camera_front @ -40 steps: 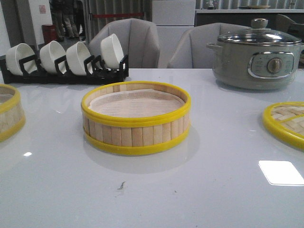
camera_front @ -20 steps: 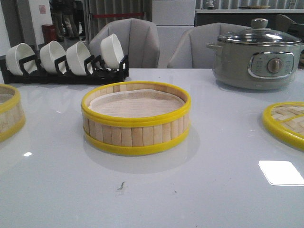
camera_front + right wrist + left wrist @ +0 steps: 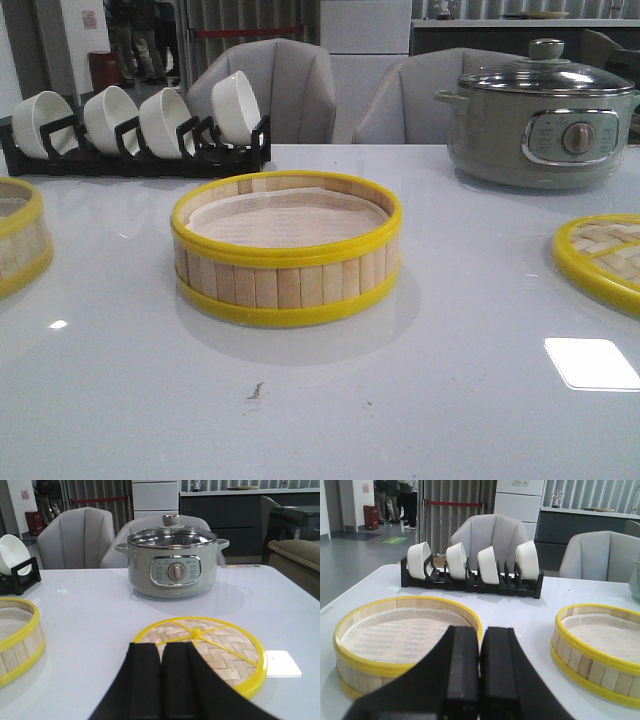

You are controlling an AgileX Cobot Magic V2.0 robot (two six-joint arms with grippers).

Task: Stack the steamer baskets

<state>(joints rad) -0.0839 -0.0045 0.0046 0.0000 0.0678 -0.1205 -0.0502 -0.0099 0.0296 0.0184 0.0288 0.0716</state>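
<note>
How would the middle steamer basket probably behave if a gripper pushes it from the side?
The middle steamer basket is wide and low, so it would probably slide rather than tip. The table looks glossy, so it may slide easily. Its wall of thin bamboo slats suggests it is light for its size.

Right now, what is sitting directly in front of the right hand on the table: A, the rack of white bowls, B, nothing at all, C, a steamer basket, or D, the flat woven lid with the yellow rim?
D: the right wrist view shows the woven lid lying flat just beyond the closed right hand, with the grey pot further back.
</note>
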